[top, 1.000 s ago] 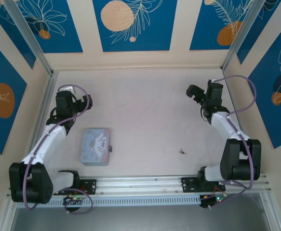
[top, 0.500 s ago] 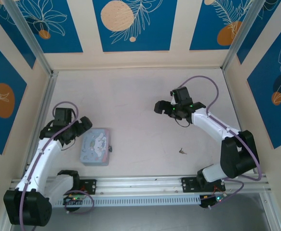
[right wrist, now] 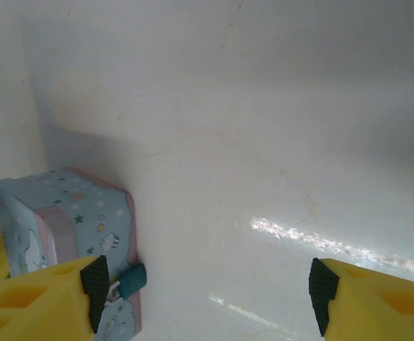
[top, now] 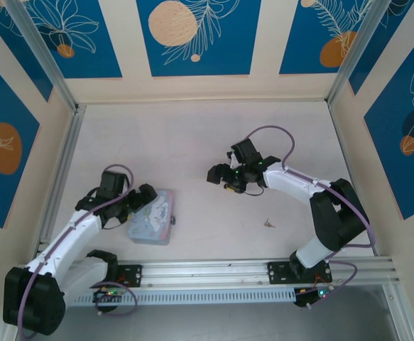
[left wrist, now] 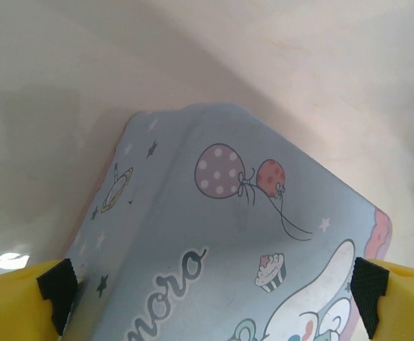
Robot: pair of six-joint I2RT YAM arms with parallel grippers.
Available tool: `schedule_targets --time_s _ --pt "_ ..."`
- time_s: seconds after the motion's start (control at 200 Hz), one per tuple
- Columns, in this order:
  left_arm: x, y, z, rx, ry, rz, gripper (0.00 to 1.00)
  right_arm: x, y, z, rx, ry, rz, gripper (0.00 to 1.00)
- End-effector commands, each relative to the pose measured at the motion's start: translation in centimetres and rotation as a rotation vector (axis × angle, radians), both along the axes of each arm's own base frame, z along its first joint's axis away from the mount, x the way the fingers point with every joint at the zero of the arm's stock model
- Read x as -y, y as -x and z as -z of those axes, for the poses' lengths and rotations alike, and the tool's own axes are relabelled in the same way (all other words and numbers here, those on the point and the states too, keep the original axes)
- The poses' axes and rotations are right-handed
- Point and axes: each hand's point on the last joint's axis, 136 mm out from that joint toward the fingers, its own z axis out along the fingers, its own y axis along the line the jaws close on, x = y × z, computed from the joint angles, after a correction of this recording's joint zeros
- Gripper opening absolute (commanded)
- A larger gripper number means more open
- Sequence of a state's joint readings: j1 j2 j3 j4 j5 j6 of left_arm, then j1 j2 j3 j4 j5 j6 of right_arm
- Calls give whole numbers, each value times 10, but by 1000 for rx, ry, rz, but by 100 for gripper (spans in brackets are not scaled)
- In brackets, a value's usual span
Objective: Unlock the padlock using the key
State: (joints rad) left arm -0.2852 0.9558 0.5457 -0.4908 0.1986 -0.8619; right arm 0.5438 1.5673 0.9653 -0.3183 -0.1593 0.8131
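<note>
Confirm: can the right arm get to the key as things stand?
Probably yes. The key lies alone on the table, toward the near edge from the right gripper, with nothing between them, and the jaws stand open.

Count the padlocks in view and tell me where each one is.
1. The padlock sits against the right edge of the printed box in the top view.

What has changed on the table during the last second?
The left gripper moved in to the box, its open jaws now around one end; the box slid a little to the right. The right gripper, still open, swung left toward the middle. The key stayed in place.
</note>
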Motion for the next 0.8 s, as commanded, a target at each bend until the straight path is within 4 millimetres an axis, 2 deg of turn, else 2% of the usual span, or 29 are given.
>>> schedule_targets --time_s 0.0,0.225,0.3,0.39,0.49,0.57,0.665,0.795 --pt "32 -16 -9 54 92 3 100 2 10 -4 -38 -33 15 76" --pt "107 -48 -13 113 88 95 100 26 21 -11 -41 -12 68 78" --pt "132 -66 -17 127 97 126 100 30 31 -13 -47 -10 64 78" --pt "150 -90 -27 151 93 140 100 35 44 -14 -48 -2 58 79" --pt "152 -114 -46 167 57 145 100 39 58 -14 -58 4 50 79" --pt "145 -119 -60 166 24 147 100 39 70 -13 -67 12 37 81" --pt "130 -106 -68 116 -41 171 100 35 84 -12 -73 18 8 82" --pt "105 -69 -67 41 -94 188 100 29 93 -7 -73 41 -20 83"
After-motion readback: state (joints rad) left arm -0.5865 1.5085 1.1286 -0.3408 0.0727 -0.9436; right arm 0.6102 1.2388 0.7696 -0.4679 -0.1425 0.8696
